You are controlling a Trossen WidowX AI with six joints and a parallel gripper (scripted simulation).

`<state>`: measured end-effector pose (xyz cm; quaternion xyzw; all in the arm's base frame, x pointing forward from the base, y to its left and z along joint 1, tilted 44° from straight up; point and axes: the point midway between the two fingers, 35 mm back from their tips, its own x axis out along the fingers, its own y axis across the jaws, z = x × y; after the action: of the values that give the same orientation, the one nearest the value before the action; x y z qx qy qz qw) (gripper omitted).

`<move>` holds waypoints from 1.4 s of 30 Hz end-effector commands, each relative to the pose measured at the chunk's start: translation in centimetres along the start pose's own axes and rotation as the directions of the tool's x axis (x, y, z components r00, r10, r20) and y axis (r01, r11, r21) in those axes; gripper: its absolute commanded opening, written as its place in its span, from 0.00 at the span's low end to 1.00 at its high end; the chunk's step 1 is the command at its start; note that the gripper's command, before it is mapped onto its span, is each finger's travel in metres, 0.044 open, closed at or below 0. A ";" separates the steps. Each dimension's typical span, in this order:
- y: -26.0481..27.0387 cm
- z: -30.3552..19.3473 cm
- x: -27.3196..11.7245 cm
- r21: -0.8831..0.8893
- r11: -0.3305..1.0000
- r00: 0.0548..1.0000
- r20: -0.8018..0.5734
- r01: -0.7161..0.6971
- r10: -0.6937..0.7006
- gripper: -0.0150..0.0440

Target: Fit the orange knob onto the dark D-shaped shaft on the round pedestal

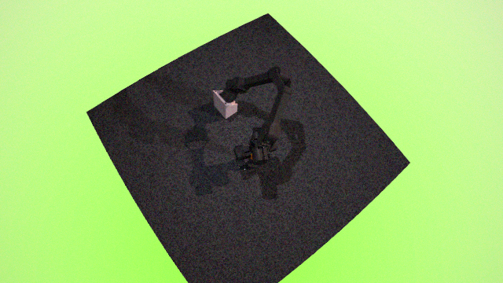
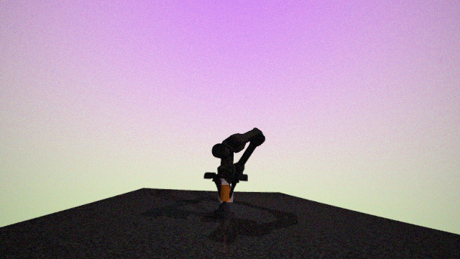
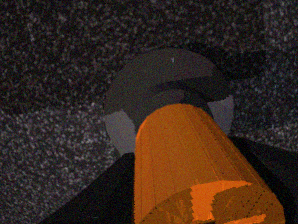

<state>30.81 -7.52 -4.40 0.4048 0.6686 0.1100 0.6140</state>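
The orange knob (image 1: 251, 156) (image 2: 225, 193) (image 3: 175, 145) is upright between the fingers of my gripper (image 2: 225, 197) (image 3: 181, 155), which is shut on it. The round grey pedestal (image 3: 120, 131) (image 2: 223, 209) is directly under the knob. In the wrist view the knob's lower end covers the pedestal's middle, with a dark round patch around its far edge. In the exterior view a dark part shows below the knob's orange bottom. The shaft cannot be told apart there, and its flat side is hidden. The knob's hole is out of sight.
A pale open box (image 1: 225, 108) stands by the arm's base, behind the gripper in the exterior view. The arm (image 1: 277, 103) (image 2: 248, 152) arches over to the pedestal, and its shadows fall across the dark table top (image 1: 220, 228) (image 2: 108, 230).
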 end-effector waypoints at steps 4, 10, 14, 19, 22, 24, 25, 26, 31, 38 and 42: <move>-0.2 0.0 0.1 0.004 1.000 1.000 0.003 0.000 0.000 0.25; -0.2 -0.1 0.1 0.004 1.000 1.000 0.003 0.000 0.000 0.25; -0.2 -0.1 -0.2 0.004 1.000 1.000 0.003 0.000 0.000 0.25; -0.1 0.0 -0.4 0.013 1.000 1.000 0.003 0.000 0.000 0.25; -0.1 0.0 -0.5 0.090 0.996 1.000 0.003 0.000 0.000 0.25; -0.1 0.1 -0.5 0.172 0.985 1.000 0.003 0.000 0.000 0.25; 0.0 0.2 -0.4 0.202 0.979 1.000 0.003 0.000 0.000 0.25; 0.0 0.2 -0.4 0.209 0.978 1.000 0.003 0.000 0.000 0.25; -0.1 0.2 -0.2 0.212 0.977 1.000 0.003 -0.001 0.000 0.25; -0.2 0.1 -0.2 0.212 0.977 1.000 0.003 0.000 0.000 0.25; -0.1 -0.1 -0.2 0.212 0.977 1.000 0.003 0.000 0.000 0.25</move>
<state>30.73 -7.66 -4.43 0.4679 0.6764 0.0398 0.5673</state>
